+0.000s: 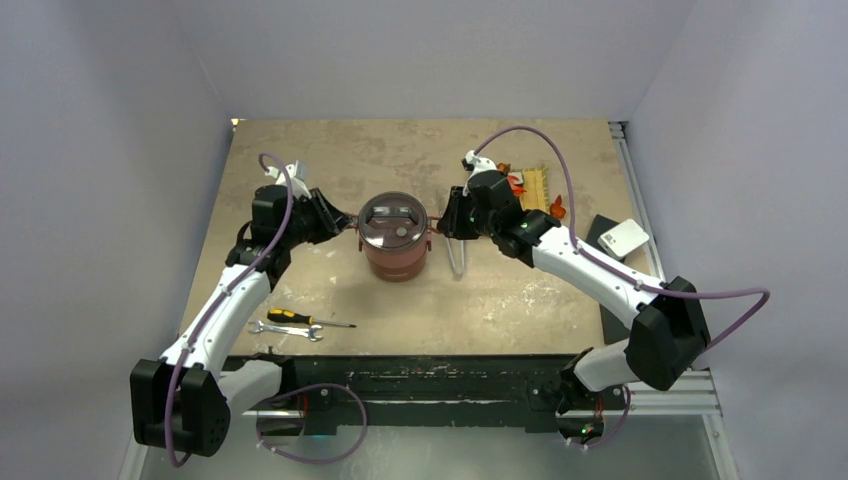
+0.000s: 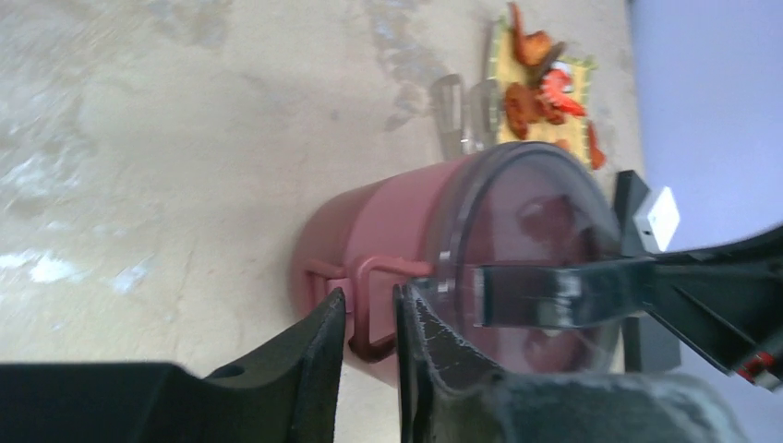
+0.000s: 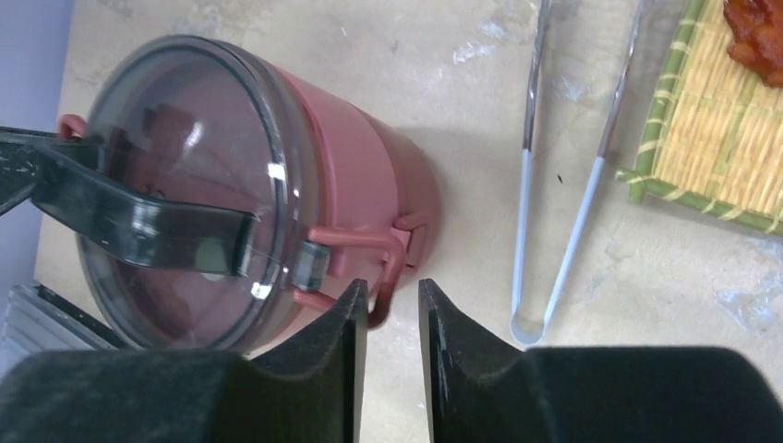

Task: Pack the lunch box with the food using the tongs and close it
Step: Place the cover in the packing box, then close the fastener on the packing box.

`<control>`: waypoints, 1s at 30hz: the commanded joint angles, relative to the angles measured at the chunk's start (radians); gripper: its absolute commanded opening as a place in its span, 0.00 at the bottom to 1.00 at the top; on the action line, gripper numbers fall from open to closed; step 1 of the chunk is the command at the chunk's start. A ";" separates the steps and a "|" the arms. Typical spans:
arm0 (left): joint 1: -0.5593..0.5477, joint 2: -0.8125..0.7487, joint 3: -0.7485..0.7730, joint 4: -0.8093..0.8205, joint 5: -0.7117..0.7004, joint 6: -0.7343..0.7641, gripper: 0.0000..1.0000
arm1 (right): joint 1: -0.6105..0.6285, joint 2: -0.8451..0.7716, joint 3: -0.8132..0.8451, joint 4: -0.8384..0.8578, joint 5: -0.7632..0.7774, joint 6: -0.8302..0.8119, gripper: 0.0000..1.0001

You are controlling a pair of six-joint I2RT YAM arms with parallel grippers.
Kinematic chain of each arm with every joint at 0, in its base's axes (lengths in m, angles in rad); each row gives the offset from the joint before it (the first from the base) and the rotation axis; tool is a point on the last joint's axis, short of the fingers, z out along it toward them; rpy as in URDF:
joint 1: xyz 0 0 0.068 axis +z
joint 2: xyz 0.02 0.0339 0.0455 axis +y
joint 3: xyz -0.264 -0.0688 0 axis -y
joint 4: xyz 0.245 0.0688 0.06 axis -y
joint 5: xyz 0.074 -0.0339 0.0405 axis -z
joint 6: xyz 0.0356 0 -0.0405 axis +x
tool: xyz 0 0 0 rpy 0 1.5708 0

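Observation:
The lunch box (image 1: 393, 240) stands closed mid-table, two dusty-red bowls (image 3: 342, 157) stacked under a dark see-through lid (image 3: 185, 185). My left gripper (image 2: 370, 295) sits at its left side, jaws narrowly open, the red side handle (image 2: 388, 266) in the gap. At the box's right side my right gripper (image 3: 391, 286) is also narrowly open, straddling the other handle (image 3: 355, 238), with bare table showing beside the wire. The silver tongs (image 3: 524, 212) lie flat right of the box. Orange and red food (image 3: 757, 28) rests on the yellow mat (image 3: 711, 138).
A black-and-orange screwdriver (image 1: 300, 319) and a small wrench (image 1: 285, 330) lie near the front left. A white block (image 1: 625, 237) sits on a dark pad at the table's right edge. Purple walls close in on three sides.

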 commanded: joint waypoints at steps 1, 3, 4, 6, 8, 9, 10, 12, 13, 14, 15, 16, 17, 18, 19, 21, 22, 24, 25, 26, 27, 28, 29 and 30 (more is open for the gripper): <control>0.006 0.022 0.025 -0.131 -0.104 0.102 0.32 | 0.006 -0.017 -0.002 -0.057 0.006 -0.016 0.34; 0.006 0.027 0.063 -0.158 -0.117 0.127 0.43 | 0.007 -0.025 0.009 -0.073 0.008 -0.019 0.43; 0.006 0.029 0.082 -0.175 -0.125 0.140 0.48 | 0.006 -0.030 0.014 -0.081 0.011 -0.020 0.46; 0.005 0.030 0.115 -0.201 -0.144 0.171 0.56 | 0.006 -0.046 0.020 -0.090 0.027 -0.021 0.51; 0.006 0.026 0.153 -0.223 -0.174 0.205 0.61 | 0.006 -0.065 0.020 -0.095 0.050 -0.022 0.53; 0.005 0.024 0.172 -0.234 -0.193 0.223 0.62 | 0.006 -0.071 0.021 -0.099 0.064 -0.023 0.54; 0.005 0.023 0.197 -0.247 -0.213 0.240 0.63 | 0.007 -0.076 0.022 -0.103 0.078 -0.026 0.54; -0.003 0.020 0.242 -0.265 -0.244 0.276 0.65 | 0.007 -0.076 0.026 -0.116 0.108 -0.029 0.55; -0.010 0.018 0.268 -0.273 -0.256 0.292 0.65 | 0.006 -0.070 0.025 -0.123 0.133 -0.031 0.56; -0.023 0.019 0.290 -0.279 -0.264 0.297 0.65 | 0.006 -0.064 0.023 -0.128 0.153 -0.031 0.57; -0.043 0.024 0.317 -0.284 -0.276 0.305 0.66 | 0.006 -0.054 0.022 -0.132 0.173 -0.032 0.57; -0.072 0.031 0.342 -0.295 -0.297 0.310 0.66 | 0.006 -0.044 0.020 -0.133 0.188 -0.033 0.57; -0.114 0.042 0.366 -0.306 -0.329 0.314 0.67 | 0.007 -0.033 0.019 -0.132 0.200 -0.033 0.57; -0.156 0.055 0.392 -0.319 -0.357 0.316 0.69 | 0.007 -0.021 0.017 -0.128 0.207 -0.033 0.57; -0.200 0.072 0.414 -0.332 -0.378 0.314 0.70 | 0.007 -0.011 0.016 -0.118 0.211 -0.033 0.57; -0.273 0.105 0.446 -0.345 -0.401 0.303 0.74 | 0.007 0.007 0.017 -0.099 0.209 -0.033 0.57; -0.306 0.119 0.456 -0.346 -0.410 0.297 0.77 | 0.006 0.017 0.020 -0.091 0.208 -0.033 0.57; -0.370 0.144 0.467 -0.335 -0.438 0.287 0.79 | 0.006 0.035 0.028 -0.074 0.199 -0.060 0.57; -0.409 0.158 0.474 -0.331 -0.454 0.285 0.80 | 0.006 0.044 0.031 -0.061 0.193 -0.065 0.57; -0.432 0.176 0.481 -0.330 -0.465 0.282 0.81 | 0.007 0.053 0.034 -0.049 0.184 -0.071 0.57; -0.450 0.194 0.487 -0.330 -0.476 0.281 0.81 | 0.006 0.062 0.037 -0.038 0.180 -0.074 0.57; -0.464 0.213 0.495 -0.333 -0.486 0.281 0.81 | 0.007 0.070 0.042 -0.030 0.176 -0.077 0.57; -0.477 0.232 0.503 -0.338 -0.498 0.282 0.82 | 0.007 0.080 0.046 -0.024 0.170 -0.080 0.56; -0.489 0.247 0.510 -0.346 -0.512 0.284 0.82 | 0.007 0.093 0.051 -0.019 0.162 -0.083 0.56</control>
